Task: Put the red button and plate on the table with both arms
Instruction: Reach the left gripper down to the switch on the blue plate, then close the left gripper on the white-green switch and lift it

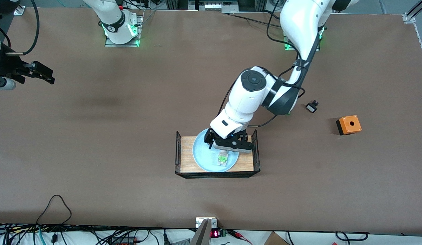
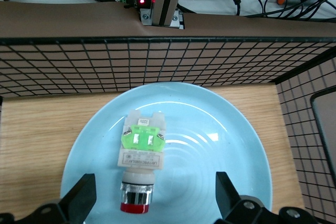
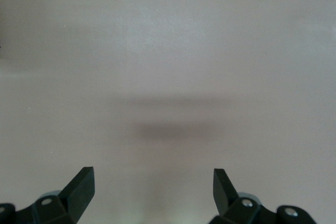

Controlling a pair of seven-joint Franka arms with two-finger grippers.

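Observation:
The red button [image 1: 223, 159] lies on its side on the pale blue plate [image 1: 201, 153]. The plate rests in the wood-grain tray [image 1: 247, 164] on the brown table [image 1: 129, 136]. My left gripper [image 1: 231, 145] hangs well above the plate, open. In the left wrist view its fingers [image 2: 84, 195] stand one on each side of the red button [image 2: 140, 156], clear of it, over the plate [image 2: 215, 140]. My right gripper [image 1: 41, 73] waits over bare table at the right arm's end. It is open and empty, and the right wrist view [image 3: 152, 179] shows only table [image 3: 168, 51] under it.
The tray has black mesh ends [image 1: 178, 153] and a mesh wall [image 2: 157, 61] on its side nearer the front camera. An orange box with a hole [image 1: 348, 124] and a small black part [image 1: 311, 107] lie toward the left arm's end. Cables run along the front edge [image 1: 54, 207].

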